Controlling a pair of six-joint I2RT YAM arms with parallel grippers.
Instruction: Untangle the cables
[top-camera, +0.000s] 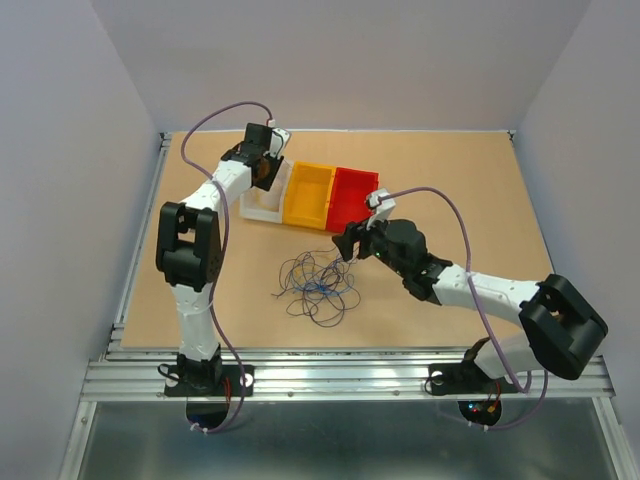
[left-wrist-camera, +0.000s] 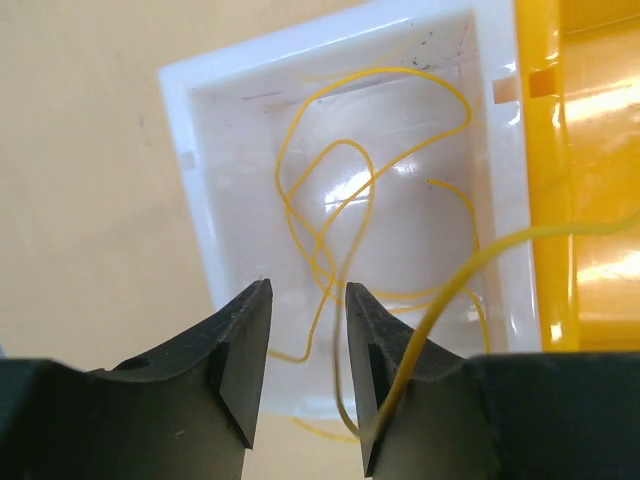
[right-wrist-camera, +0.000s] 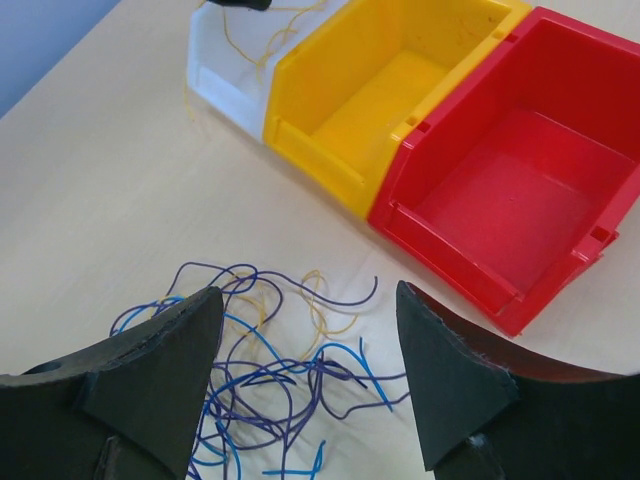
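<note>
My left hand (left-wrist-camera: 307, 290), narrowly parted, over glossy white bin (left-wrist-camera: 180, 110) of curly yellow wires (left-wrist-camera: 318, 245); my right hand (right-wrist-camera: 310, 295), spread wide, above hair-thin blue-purple tangle (right-wrist-camera: 265, 385).

Left gripper (left-wrist-camera: 305, 295) reaches far forward, jaws slightly parted; right gripper (right-wrist-camera: 310, 300) gapes wide.

blue, purple and yellow cables (top-camera: 318, 283) lie tangled on the table.

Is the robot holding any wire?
Nothing is gripped. The left hand is open, a yellow wire just draped across one finger over the white bin. The right hand is open, empty.
</note>
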